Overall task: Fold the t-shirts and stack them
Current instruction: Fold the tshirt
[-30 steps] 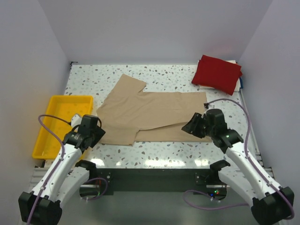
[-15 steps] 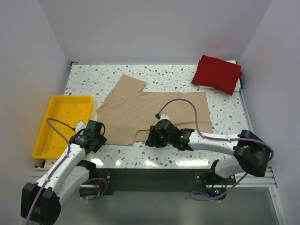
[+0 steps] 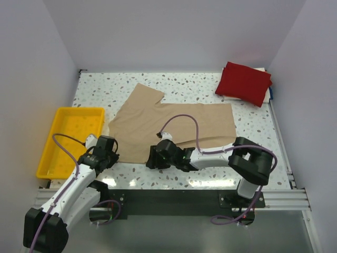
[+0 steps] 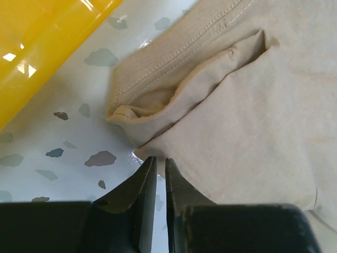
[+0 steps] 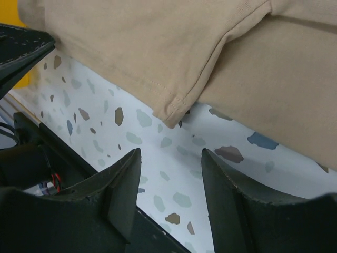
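- Tan shirt (image 3: 174, 126): spread flat mid-table, one sleeve pointing to the far left, near edge doubled over in a loose fold.
- Soft, thin, light knit; bound to sag and drape when lifted, likely to slide easily over the glossy speckled table (image 3: 210, 87).
- Best taken by the stitched hems and corners, where doubled cloth gives the pads more to bite; two holds well apart to keep it from bunching.
- Left gripper (image 4: 156, 166): fingers nearly together, only a thin slit between them, tips at the shirt's near-left corner; impossible to tell whether cloth is pinched.
- Right gripper (image 5: 171, 155): fingers wide, nothing between them, low over the table just short of a hemmed corner on the near edge.
- Red shirt (image 3: 243, 83): folded into a plump rectangle at the far right corner.
- Tray (image 3: 79, 109): hard, shiny yellow plastic, just left of the tan shirt.
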Action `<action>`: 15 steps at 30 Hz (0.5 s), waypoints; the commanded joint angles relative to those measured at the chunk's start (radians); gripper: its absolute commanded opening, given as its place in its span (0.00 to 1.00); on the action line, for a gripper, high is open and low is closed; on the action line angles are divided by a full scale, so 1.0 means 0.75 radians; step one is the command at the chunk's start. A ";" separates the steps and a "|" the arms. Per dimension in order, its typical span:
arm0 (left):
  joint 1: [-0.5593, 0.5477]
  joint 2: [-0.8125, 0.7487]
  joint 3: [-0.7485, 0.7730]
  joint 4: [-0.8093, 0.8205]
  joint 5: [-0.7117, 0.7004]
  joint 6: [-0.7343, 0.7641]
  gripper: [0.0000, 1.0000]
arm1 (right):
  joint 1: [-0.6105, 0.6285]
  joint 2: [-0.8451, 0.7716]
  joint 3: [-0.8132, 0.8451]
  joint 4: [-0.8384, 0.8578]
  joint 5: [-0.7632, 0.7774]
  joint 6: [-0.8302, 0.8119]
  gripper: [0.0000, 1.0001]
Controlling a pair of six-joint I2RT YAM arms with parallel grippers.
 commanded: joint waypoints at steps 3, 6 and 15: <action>-0.006 -0.005 0.018 0.066 -0.006 0.046 0.11 | 0.004 0.055 0.077 0.122 0.077 0.040 0.53; -0.006 -0.003 0.016 0.072 -0.001 0.050 0.08 | 0.004 0.106 0.099 0.142 0.077 0.060 0.53; -0.006 -0.011 0.014 0.092 0.031 0.069 0.07 | 0.004 0.162 0.118 0.157 0.110 0.158 0.31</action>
